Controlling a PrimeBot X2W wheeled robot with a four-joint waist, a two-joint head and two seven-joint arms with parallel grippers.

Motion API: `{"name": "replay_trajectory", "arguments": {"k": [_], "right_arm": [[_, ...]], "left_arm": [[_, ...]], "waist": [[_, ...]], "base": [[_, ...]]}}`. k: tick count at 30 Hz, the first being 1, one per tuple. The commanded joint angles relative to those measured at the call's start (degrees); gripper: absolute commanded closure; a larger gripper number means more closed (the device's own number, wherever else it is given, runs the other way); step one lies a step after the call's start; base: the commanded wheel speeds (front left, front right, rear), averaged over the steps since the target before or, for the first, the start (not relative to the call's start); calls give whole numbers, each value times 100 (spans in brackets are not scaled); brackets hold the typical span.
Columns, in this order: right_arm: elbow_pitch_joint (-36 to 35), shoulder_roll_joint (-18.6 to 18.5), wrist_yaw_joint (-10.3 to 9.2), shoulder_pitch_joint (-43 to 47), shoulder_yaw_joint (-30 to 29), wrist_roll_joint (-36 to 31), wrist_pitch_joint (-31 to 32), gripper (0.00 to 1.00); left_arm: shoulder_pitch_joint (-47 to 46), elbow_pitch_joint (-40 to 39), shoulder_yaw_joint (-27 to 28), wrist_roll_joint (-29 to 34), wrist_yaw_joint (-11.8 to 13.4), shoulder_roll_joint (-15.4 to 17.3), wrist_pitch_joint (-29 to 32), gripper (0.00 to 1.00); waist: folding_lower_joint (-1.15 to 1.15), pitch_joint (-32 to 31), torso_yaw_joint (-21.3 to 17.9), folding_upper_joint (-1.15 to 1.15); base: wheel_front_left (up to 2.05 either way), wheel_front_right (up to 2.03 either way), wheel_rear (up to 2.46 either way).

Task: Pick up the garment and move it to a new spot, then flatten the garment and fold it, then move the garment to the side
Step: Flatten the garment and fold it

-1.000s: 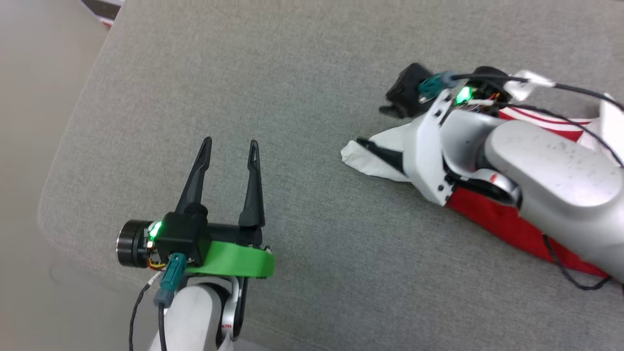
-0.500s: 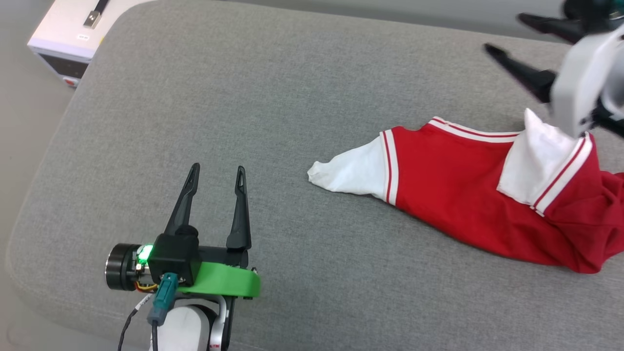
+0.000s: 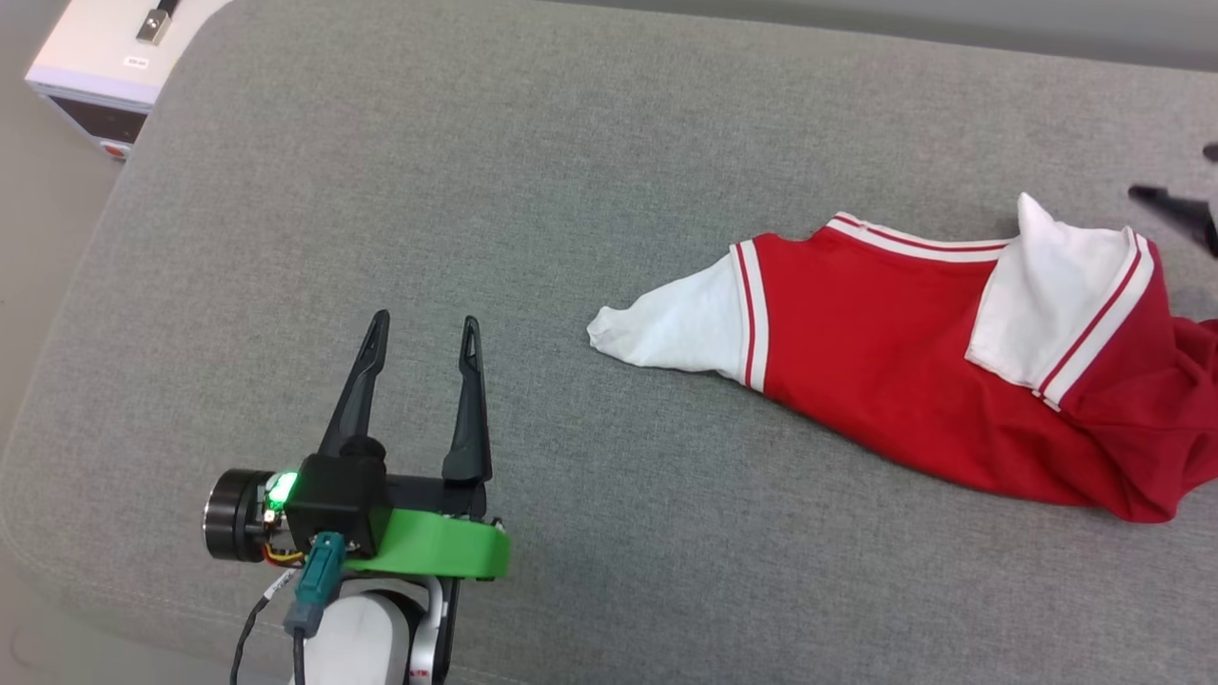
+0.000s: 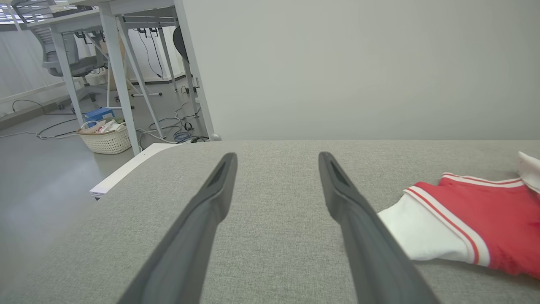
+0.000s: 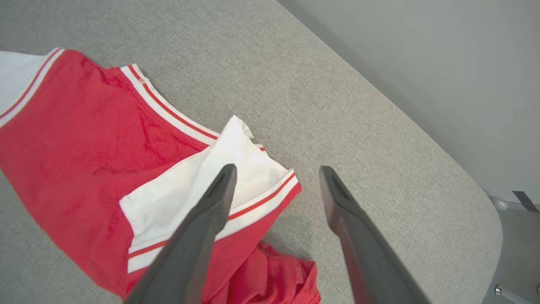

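**Head view:** The garment (image 3: 904,400) is being left lying toward the right edge of the grey fabric-covered table (image 3: 571,143). One white sleeve is pointing at the table's middle and the other is folded back onto the red body. The right gripper (image 3: 1175,173), which was being pressed over the shirt a second ago, is now being drawn clear past the right edge, jaws parted and empty. The camera itself has also been shifted. The left gripper (image 3: 425,319) is being kept near the table's front left corner as before, jaws open and holding nothing.

**Left wrist view:** The left gripper (image 4: 276,155) is being held spread over bare table, with the nearer sleeve lying off to one side.

**Right wrist view:** The right gripper (image 5: 277,167) is being held wide above the folded-back sleeve (image 5: 211,177), with nothing gripped. The move to a new spot is being judged complete. The hem end is lying bunched, so flattening is being taken as the step now due.
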Motion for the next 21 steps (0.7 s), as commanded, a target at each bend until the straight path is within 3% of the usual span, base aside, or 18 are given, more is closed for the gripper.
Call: {"name": "replay_trajectory", "arguments": {"k": [1, 8, 20, 21], "right_arm": [[67, 79, -4, 159, -18, 19, 83, 0], [492, 240, -4, 679, -8, -181, 471, 0], [913, 610, -4, 1383, 134, -429, 557, 0], [874, 634, -4, 1373, 145, -450, 519, 7]], "left_arm": [[-64, -15, -33, -57, 36, -22, -34, 0], [-253, -34, -159, -145, 101, -22, -34, 0], [-460, 5, -214, -243, 194, -22, -34, 0], [-460, 18, -209, -237, 198, -22, -34, 0]], "waist": [[0, 136, 42, -1], [0, 459, 191, -1], [0, 743, 246, -1], [0, 714, 229, -1]], "base": [[0, 0, 0], [0, 0, 0], [0, 0, 0], [0, 0, 0]]}}
